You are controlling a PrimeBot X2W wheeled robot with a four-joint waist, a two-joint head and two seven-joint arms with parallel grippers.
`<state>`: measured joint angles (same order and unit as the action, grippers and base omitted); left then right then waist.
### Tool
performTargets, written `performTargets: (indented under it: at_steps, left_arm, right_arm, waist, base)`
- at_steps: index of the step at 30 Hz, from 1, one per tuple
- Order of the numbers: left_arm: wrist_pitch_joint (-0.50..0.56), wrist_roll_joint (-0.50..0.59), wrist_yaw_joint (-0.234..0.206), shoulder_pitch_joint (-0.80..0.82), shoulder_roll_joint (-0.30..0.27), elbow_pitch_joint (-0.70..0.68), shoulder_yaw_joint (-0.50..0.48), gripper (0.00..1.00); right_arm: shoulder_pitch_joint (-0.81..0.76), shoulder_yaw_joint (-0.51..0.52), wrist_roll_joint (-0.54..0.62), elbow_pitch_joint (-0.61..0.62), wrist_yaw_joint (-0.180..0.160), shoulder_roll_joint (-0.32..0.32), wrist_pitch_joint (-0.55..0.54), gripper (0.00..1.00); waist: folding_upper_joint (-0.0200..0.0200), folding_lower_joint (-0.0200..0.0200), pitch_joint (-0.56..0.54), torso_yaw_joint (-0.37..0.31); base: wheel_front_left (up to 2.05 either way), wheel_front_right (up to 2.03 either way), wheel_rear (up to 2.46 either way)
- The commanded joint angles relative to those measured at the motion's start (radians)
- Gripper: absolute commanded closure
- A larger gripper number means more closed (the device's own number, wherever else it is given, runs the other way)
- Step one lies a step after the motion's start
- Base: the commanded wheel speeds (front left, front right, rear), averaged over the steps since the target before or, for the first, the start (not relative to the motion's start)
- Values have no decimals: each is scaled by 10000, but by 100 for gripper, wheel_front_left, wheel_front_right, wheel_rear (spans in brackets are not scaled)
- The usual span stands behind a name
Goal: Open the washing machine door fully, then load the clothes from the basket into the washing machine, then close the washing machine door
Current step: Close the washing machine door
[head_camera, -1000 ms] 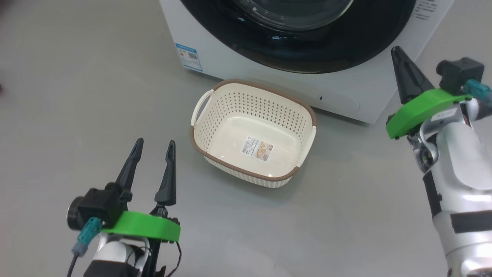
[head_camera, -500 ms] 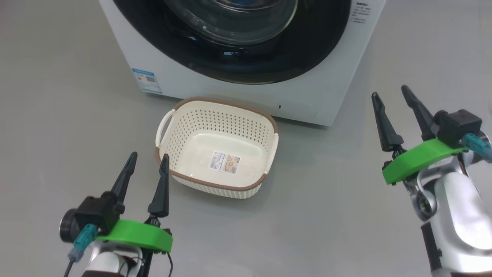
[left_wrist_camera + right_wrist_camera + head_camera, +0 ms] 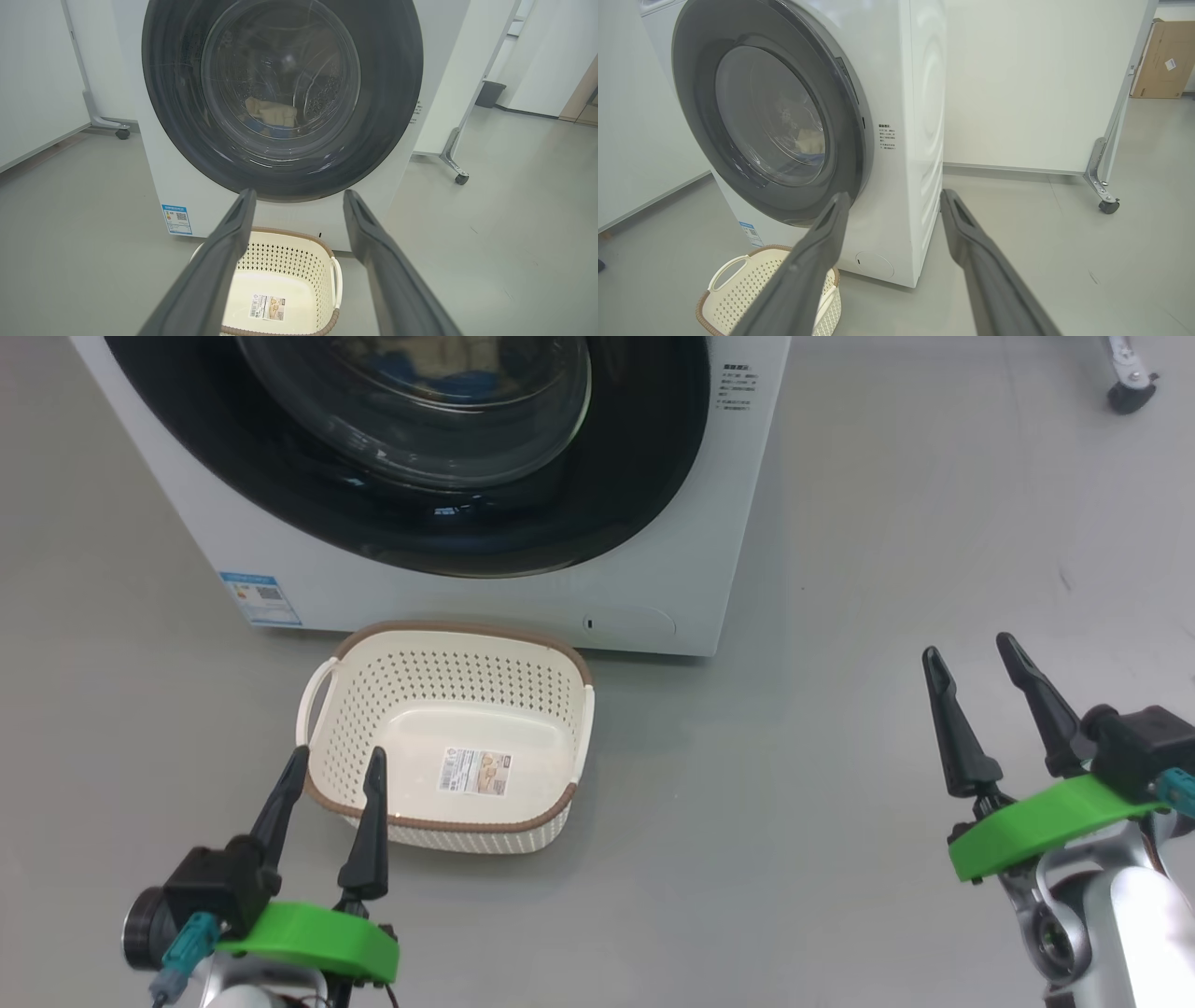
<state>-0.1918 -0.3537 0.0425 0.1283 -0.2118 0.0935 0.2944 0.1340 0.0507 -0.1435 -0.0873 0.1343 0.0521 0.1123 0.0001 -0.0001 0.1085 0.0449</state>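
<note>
The washing machine (image 3: 467, 602) stands white ahead of me, and the washing machine door (image 3: 644, 476), with its black rim and glass bowl, lies flush against its front. Through the glass the cream and blue clothes (image 3: 271, 114) rest in the drum, also seen as clothes (image 3: 810, 139) from the right wrist. The basket (image 3: 448, 633) sits on the floor before the machine with just a label sticker inside. My left gripper (image 3: 337, 753) hovers open at the basket's near left corner, holding nothing. My right gripper (image 3: 967, 647) is open and holds nothing, off to the machine's right.
Grey floor stretches to the right of the machine. White partition panels on castered feet (image 3: 1108, 206) stand behind and beside it, another caster (image 3: 461, 178) to its right. A cardboard box (image 3: 1164, 58) leans at the far right.
The head camera has swung, so the machine and basket sit further left in the picture. My right gripper went from shut to open and came back from the machine's front.
</note>
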Motion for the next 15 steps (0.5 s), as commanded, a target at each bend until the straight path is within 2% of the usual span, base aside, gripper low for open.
performTargets:
  at_steps: [1, 15]
  left_arm:
    - [19, -52, -77, 214, -288, -408, -452, 0]
    - [152, -110, -374, -266, -475, -728, -513, 0]
  right_arm:
    - [77, -230, -96, 600, -36, -17, -114, 0]
    - [-1706, 208, -325, 2104, -36, -18, -663, 0]
  waist:
    - [-1, 1, -81, -173]
    - [-1, 1, -388, -520]
  base:
    - [0, 0, 0]
    - [0, 0, 0]
